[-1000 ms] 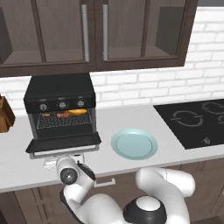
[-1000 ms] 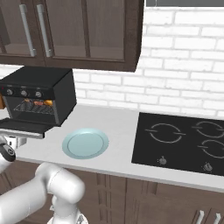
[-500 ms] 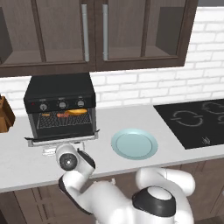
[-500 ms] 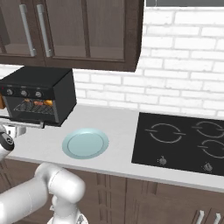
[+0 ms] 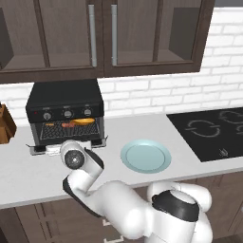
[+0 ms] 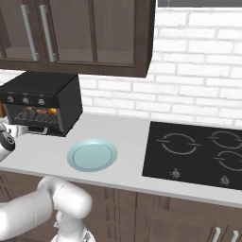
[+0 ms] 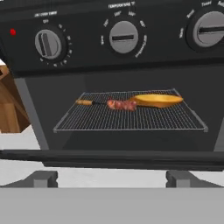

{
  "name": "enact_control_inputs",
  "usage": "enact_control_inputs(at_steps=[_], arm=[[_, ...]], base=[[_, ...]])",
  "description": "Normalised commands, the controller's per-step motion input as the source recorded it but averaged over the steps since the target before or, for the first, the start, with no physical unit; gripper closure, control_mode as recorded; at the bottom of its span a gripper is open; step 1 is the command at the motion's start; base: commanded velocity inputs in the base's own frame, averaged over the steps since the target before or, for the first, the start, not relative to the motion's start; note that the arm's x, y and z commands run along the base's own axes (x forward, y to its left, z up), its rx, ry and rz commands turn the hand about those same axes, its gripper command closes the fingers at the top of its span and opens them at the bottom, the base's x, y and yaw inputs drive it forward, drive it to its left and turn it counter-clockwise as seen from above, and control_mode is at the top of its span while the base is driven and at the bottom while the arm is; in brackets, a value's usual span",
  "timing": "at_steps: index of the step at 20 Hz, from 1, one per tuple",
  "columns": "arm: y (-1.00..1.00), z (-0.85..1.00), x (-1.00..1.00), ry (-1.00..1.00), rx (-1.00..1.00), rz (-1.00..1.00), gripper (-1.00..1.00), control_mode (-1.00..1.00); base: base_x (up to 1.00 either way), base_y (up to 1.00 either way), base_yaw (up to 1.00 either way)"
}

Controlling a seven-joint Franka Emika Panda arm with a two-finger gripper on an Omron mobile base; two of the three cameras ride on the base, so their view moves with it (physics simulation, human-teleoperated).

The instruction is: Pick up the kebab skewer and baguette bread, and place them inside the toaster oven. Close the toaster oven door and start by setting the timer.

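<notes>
Up goes my arm since a second ago | gripper (image 7: 112, 177) jaws apart | kebab skewer (image 7: 114, 104) and baguette bread (image 7: 156, 100) on toaster oven (image 5: 65, 105) rack

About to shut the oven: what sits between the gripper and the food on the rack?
In the hand view, the lowered oven door crosses in front of the open gripper; beyond it, bare rack up to the skewer and bread.
</notes>
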Motion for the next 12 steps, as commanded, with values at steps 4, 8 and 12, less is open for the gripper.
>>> enact_control_inputs(at_steps=[4,8,12], arm=[[-0.04,0.23,0.18,0.00,0.00,0.00,-1.00,-1.00],[0.02,0.00,-0.36,-0.01,-0.01,0.00,-1.00,-1.00],[0.22,-0.07,-1.00,-0.04,-0.03,-0.04,-1.00,-1.00]], base=[[0.00,0.00,0.00],[0.00,0.00,0.00],[0.00,0.00,0.00]])
